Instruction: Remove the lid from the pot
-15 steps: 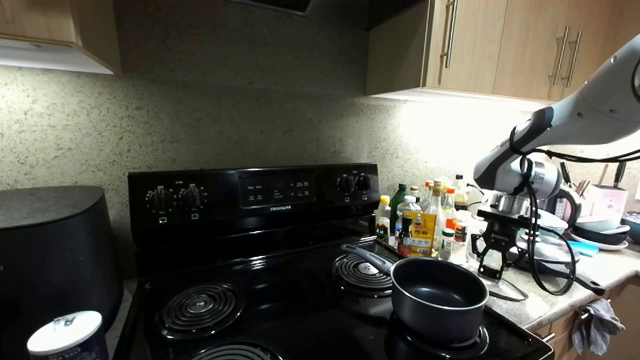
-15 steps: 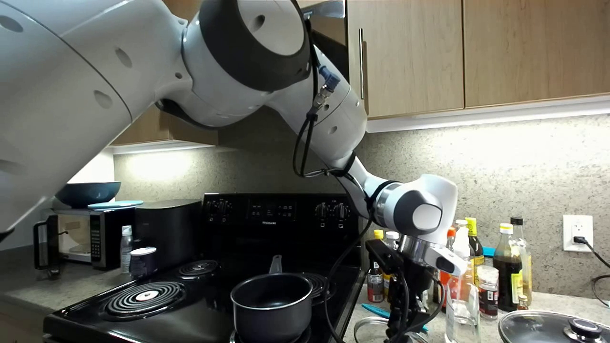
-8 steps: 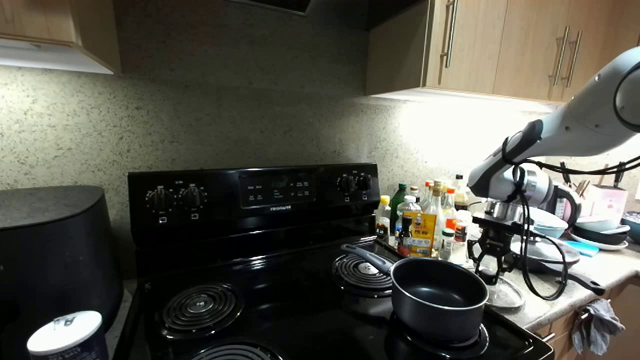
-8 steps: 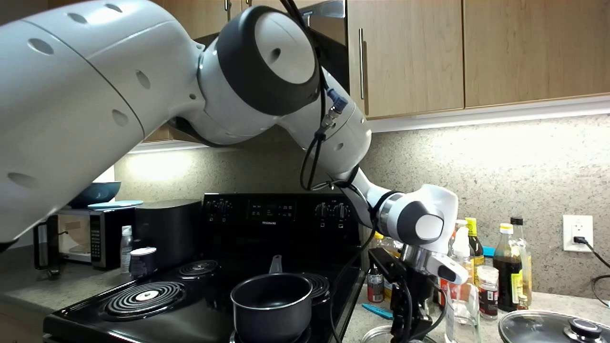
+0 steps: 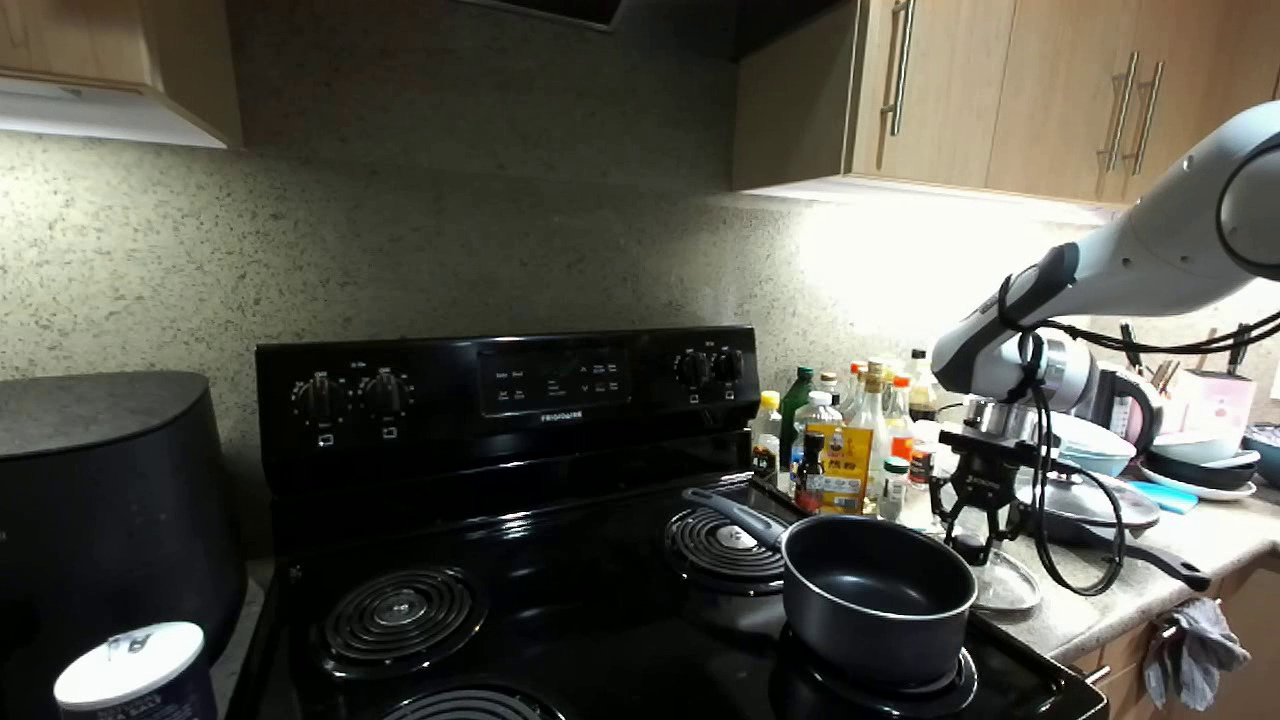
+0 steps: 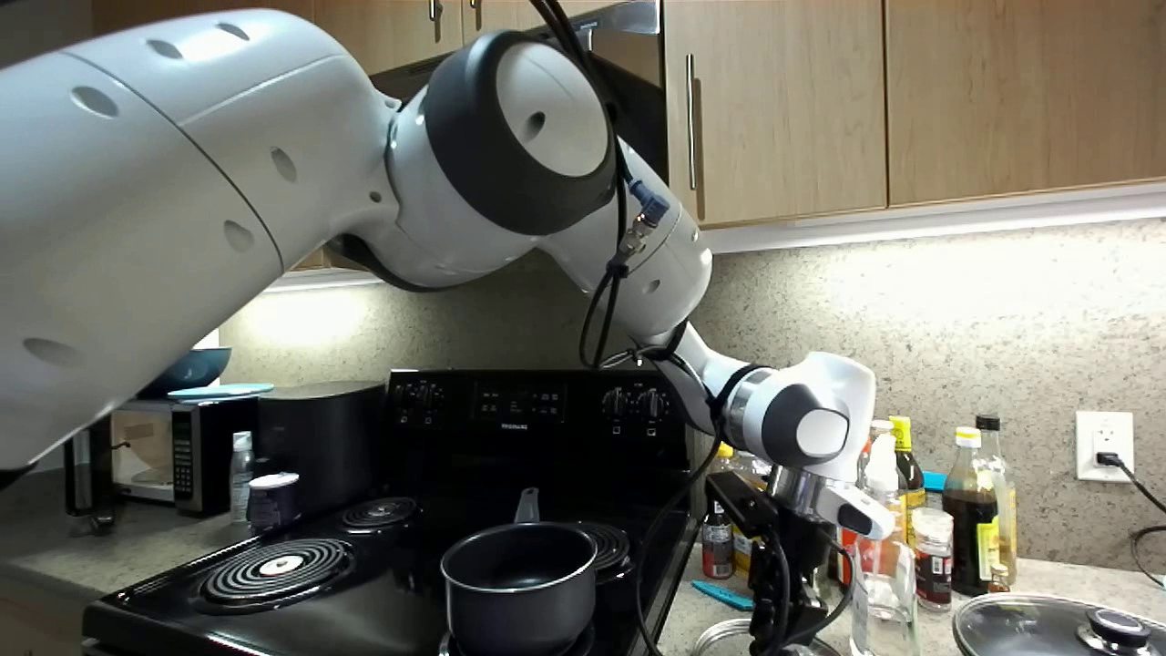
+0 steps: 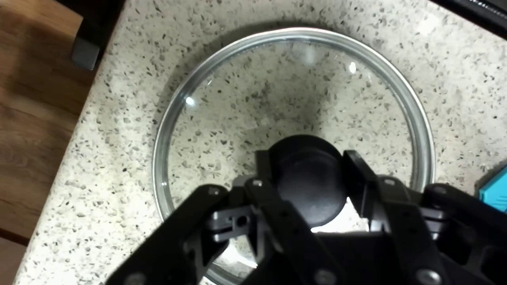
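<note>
Claw (image 7: 307, 162): closed in on the knob (image 7: 311, 194), a pad (image 7: 263, 166) against each side as far as the wrist view lets me tell. So yeah, it's got hold of something.
Knob: black, round, middle of the lid (image 7: 285, 95), no obvious gap either side.
Lid: clear glass, silvery rim (image 7: 295, 34), looks roughly level over the countertop (image 7: 107, 170) next to the stove (image 5: 620, 600). Can't tell if it's fully down or just above the surface.
Countertop: landing spot, I'd guess. The lid's already off, so I'd call this the set-down step. Next move imo: check the rim sits flat, spread the pads evenly, then rise straight up so the knob doesn't get dragged.
Bottles (image 5: 872, 425): bunched near the claw. Another reason I'd leave vertically, not sideways.
Pot (image 5: 875, 610): on the stove, upright, wide open on top in both exterior views.
Pan lid (image 6: 1061, 629): a separate glass one with a dark knob, in an exterior view. Not ours, I'd leave it alone.
</note>
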Controlling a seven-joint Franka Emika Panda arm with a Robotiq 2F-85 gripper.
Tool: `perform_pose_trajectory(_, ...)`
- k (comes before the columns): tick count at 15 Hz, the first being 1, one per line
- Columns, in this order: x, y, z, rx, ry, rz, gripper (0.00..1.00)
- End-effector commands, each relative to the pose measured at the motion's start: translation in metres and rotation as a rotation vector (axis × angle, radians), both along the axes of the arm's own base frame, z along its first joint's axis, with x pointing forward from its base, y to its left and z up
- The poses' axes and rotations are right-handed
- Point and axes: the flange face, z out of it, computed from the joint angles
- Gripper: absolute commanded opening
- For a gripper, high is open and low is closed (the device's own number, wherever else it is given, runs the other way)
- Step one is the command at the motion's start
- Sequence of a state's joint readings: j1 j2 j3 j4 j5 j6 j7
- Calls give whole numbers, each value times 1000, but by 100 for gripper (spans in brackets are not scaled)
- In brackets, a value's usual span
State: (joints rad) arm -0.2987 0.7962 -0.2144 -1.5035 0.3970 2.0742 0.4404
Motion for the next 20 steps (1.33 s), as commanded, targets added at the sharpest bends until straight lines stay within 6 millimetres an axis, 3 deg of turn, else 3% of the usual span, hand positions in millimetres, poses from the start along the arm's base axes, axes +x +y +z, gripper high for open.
perform_pose_trajectory(1,1,-3,2,-3,9,-20,74)
perform_pose_trajectory(5,-3,0,7,-1,15,-24,97)
perform_pose_trajectory(6,-5,2,9,-3,14,-21,99)
perform_pose_trajectory(12,-32,17,44,-8,-41,41,100)
perform_pose_trajectory(13,-9,6,24,-5,-19,13,100)
perform_pose_trajectory(15,-10,7,32,-5,-26,13,100)
perform_pose_trajectory(20,-9,7,22,-4,-16,15,100)
